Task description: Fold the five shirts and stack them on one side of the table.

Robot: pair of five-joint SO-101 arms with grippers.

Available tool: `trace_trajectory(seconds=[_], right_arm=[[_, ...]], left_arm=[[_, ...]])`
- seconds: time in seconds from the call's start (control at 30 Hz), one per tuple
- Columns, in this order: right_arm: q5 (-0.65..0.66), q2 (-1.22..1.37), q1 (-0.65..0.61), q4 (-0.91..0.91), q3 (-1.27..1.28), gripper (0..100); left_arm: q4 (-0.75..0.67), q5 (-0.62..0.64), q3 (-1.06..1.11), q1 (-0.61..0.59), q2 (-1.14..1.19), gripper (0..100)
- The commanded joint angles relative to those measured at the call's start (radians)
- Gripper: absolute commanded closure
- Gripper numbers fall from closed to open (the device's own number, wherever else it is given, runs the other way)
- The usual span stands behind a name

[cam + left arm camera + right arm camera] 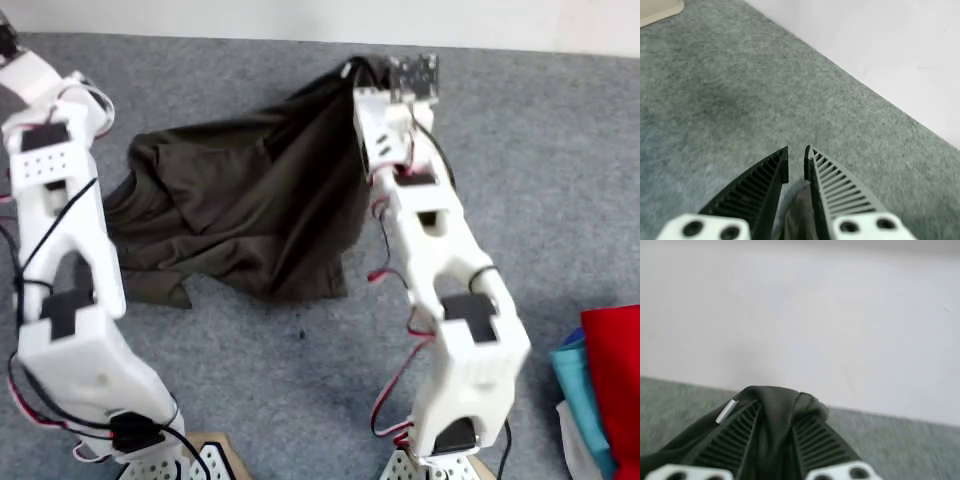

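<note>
Hanging from the right claw [362, 75] at 12 o'clock, the dark olive shirt [250, 200] draped down to the grey tabletop [530, 150] toward 9 o'clock in the high view; the right wrist view showed that claw clamped on its cloth. The left claw [796, 152] had its fingers nearly together above the tabletop, and whatever lay between their bases was unclear. At 4 o'clock, folded shirts [610, 380] were cut off.

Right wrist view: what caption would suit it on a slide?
Right arm's jaws clamped on a bunched dark shirt, grey table and pale wall behind.
</note>
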Motion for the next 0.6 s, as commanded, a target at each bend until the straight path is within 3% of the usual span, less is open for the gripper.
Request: trace_trajectory(seconds=[0.0, 0.13, 0.23, 0.33, 0.57], right_arm=[[0.006, 0.081, 0.018, 0.150, -0.295, 99.1], [0.003, 0.206, 0.005, 0.283, -0.493, 96.9], [0.003, 0.240, 0.002, 0.417, -0.601, 86.5], [0.003, 0.226, 0.004, 0.671, -0.700, 76.8], [0.011, 0.154, 0.004, 1.242, -0.957, 76.1]], left_arm=[[0.120, 0.009, -0.274, 0.019, 0.088, 91], [0.311, 0.005, -0.472, 0.021, 0.179, 89], [0.496, 0.008, -0.596, 0.031, 0.213, 80], [0.628, 0.005, -0.690, 0.038, 0.237, 78], [0.944, 0.002, -0.846, 0.064, 0.245, 78]])
